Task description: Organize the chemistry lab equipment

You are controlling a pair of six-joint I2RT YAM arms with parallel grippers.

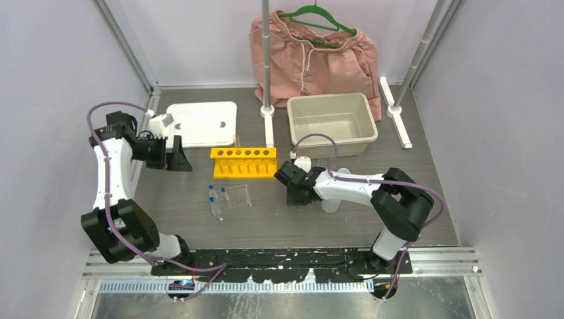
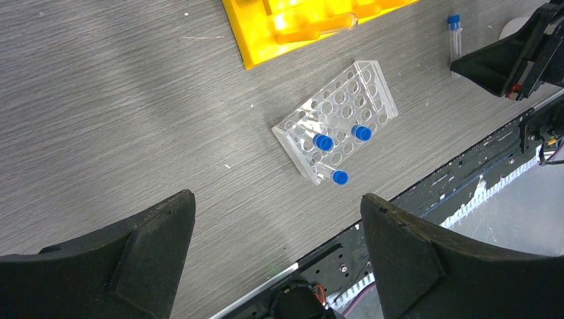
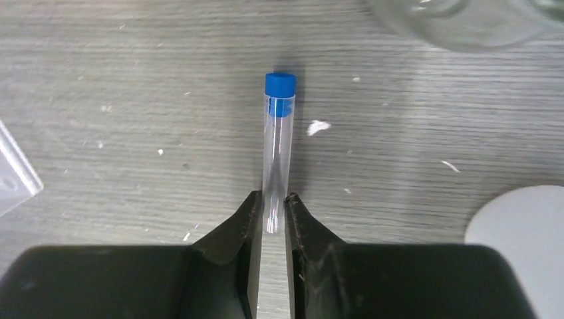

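"Right wrist view first, please: what is between the fingers?"

"One slim clear tube with a blue cap [image 3: 278, 133]. It lies flat on the grey wood-grain table [image 3: 133, 100], with the cap towards the upper edge of the frame. The right gripper [image 3: 272, 206] is clamped on its lower end, and both black fingertips touch the sides of the tube."

"And the other arm?"

"In the left wrist view the left gripper [image 2: 277, 206] has its jaws wide apart, with nothing between them. It hangs above the table. Near the centre of that frame is the clear plastic tray with round holes [image 2: 352, 93]. Three small blue-capped tubes [image 2: 323, 141] are at the tray: two caps over its holes, one at its lower edge."

"Where is this in the top external view?"

"The tray sits left of centre, just below the yellow plastic rack with a row of holes [image 1: 243, 161]. The right gripper is near the tray, on its right. A beige plastic tub [image 1: 352, 147] stands to the upper right of the rack, and pink shorts on a green hanger [image 1: 312, 60] hang at the top."

"Any writing?"

"Everything is too small for me to read."
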